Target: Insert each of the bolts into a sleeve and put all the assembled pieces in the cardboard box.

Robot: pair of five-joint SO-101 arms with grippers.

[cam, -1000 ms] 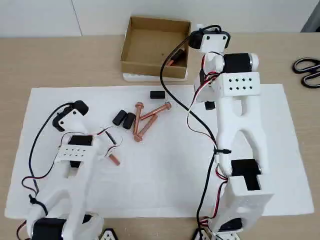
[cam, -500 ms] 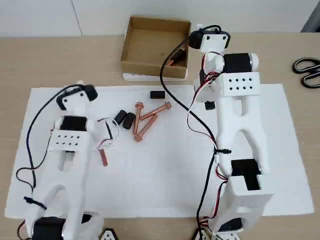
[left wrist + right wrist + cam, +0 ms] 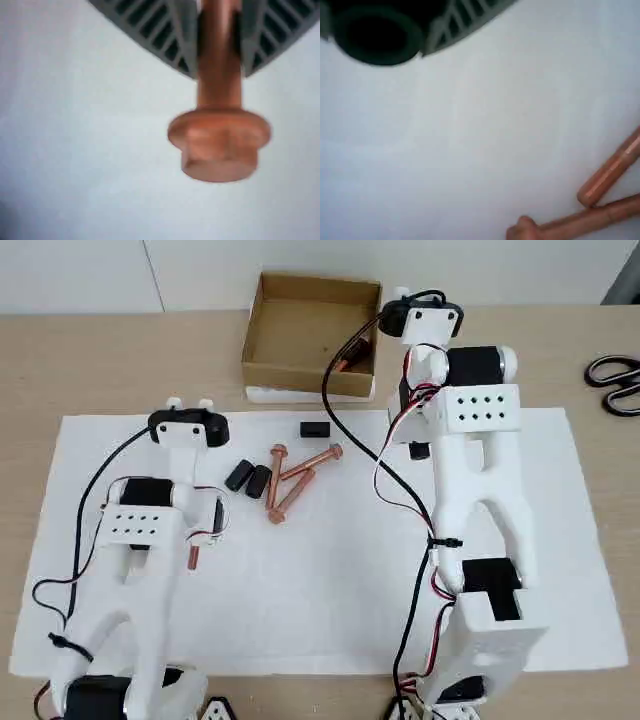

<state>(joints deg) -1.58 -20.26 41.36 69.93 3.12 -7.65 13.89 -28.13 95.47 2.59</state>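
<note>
Here, the left gripper [image 3: 219, 55] is clamped on a copper bolt [image 3: 219, 145]. Its ribbed grey jaws pinch the shaft, and the flanged head hangs free over the white sheet [image 3: 330, 590]. From above, this bolt sits at about 9 o'clock from the sheet's middle, tucked against the left arm. The right gripper [image 3: 390, 20] is closed around a black sleeve [image 3: 377, 42], seen end-on with its bore showing; that arm reaches toward 1 o'clock, near the sheet's far edge. Three loose bolts [image 3: 292, 495] lie crossed and touching at roughly 11 o'clock from the middle. A pair of sleeves [image 3: 260, 481] lies just beside them on the 9 o'clock side, the two touching each other. A lone sleeve [image 3: 315, 428] rests apart at 12 o'clock from the bolts, near the sheet's far edge. The cardboard box [image 3: 300, 375] stands open at 12 o'clock, just beyond the sheet, on a white slab [image 3: 262, 394]. A copper and dark piece [image 3: 347, 362] lies in the box's 4 o'clock corner, partly behind a black cable [image 3: 326, 390]. Black-handled scissors [image 3: 615, 380] lie at 2 o'clock on the wooden table [image 3: 120, 360], well apart from the sheet.
</note>
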